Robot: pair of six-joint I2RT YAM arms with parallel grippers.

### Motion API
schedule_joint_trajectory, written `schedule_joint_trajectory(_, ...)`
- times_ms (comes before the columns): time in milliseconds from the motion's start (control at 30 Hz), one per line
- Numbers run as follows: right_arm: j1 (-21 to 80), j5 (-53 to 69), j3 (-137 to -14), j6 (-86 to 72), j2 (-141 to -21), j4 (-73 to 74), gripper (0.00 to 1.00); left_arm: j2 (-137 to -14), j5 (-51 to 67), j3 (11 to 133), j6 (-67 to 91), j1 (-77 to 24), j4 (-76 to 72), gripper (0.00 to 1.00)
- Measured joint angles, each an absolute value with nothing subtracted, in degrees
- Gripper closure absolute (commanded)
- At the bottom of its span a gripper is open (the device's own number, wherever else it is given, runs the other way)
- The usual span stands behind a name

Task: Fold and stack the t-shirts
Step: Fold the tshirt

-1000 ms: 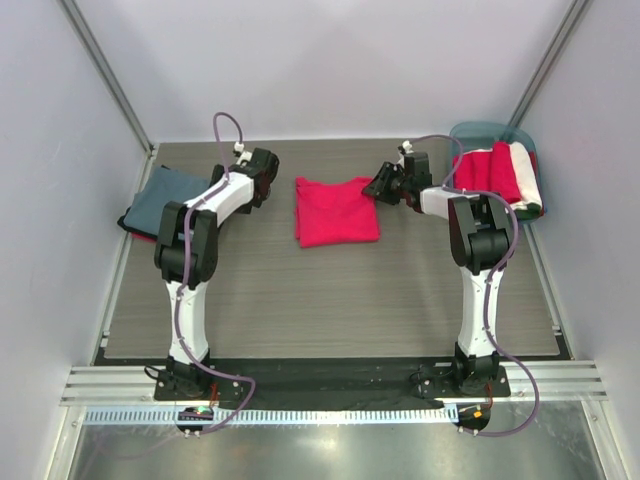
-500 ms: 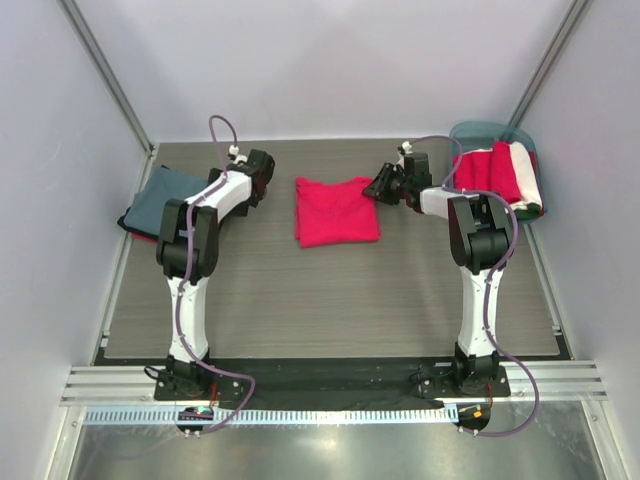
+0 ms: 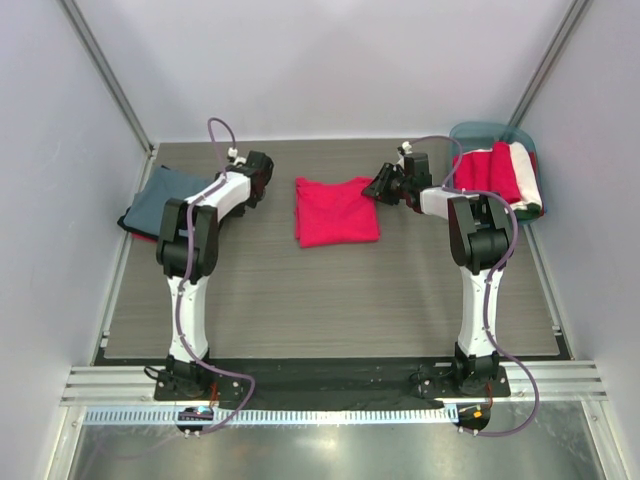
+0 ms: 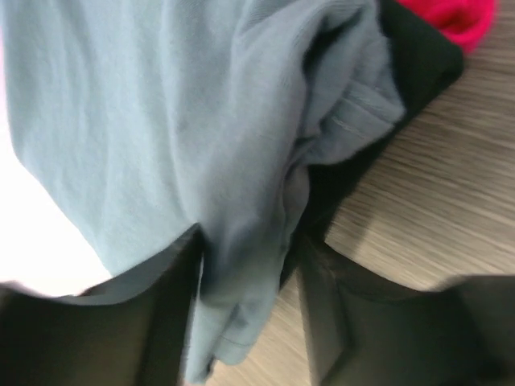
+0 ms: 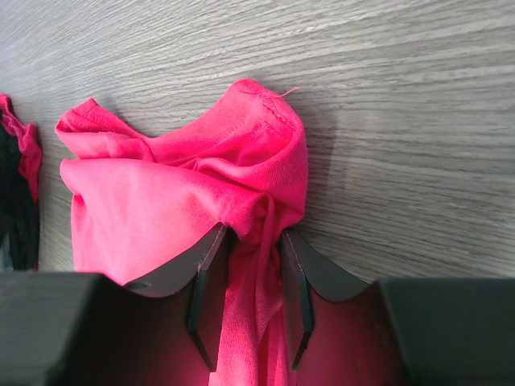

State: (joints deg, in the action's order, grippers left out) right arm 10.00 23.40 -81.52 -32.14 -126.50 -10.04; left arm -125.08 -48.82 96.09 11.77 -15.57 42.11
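The crimson-red t-shirt (image 3: 335, 212) lies folded at the table's middle back. My right gripper (image 3: 378, 187) is part open around its bunched right back corner; in the right wrist view the cloth (image 5: 161, 201) is pinched between the jaws of the gripper (image 5: 256, 241). The slate blue-grey t-shirt (image 3: 165, 193) lies folded at the far left on top of a black and a red one. My left gripper (image 3: 252, 185) is to its right. In the left wrist view its fingers (image 4: 169, 322) stand apart around a loose blue-grey fold (image 4: 161, 121), and the view is blurred.
A teal tub (image 3: 480, 130) at the back right holds red and white shirts (image 3: 500, 172). White walls with metal posts close in the table on three sides. A black shirt (image 4: 418, 48) and a red one (image 4: 459, 16) peek out under the blue-grey shirt.
My left gripper has come down a little, toward the blue-grey shirt. The right gripper and the crimson shirt have not moved.
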Motion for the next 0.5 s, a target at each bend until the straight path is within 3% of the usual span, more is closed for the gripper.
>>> schedule_joint_trajectory(100,10.0,23.5,-81.5,-32.1,-126.5,-10.1,0.64,-125.3,-49.1,96.1,11.9,-14.9,42.2,0.82)
schedule_joint_trajectory(167,10.0,23.6,-81.5,-32.3,-126.5,-10.2,0.71,-125.3,-49.1,96.1,11.9,-14.7,42.3,1.00)
schedule_joint_trajectory(300,10.0,23.9,-81.5,-32.8,-126.8,-10.5,0.91,-125.5,-48.6,96.9,12.4,-14.7,43.1,1.00)
schedule_joint_trajectory(500,10.0,24.0,-81.5,-33.1,-126.9,-10.6,0.98,-126.2,-47.2,99.4,13.9,-15.8,45.1,1.00)
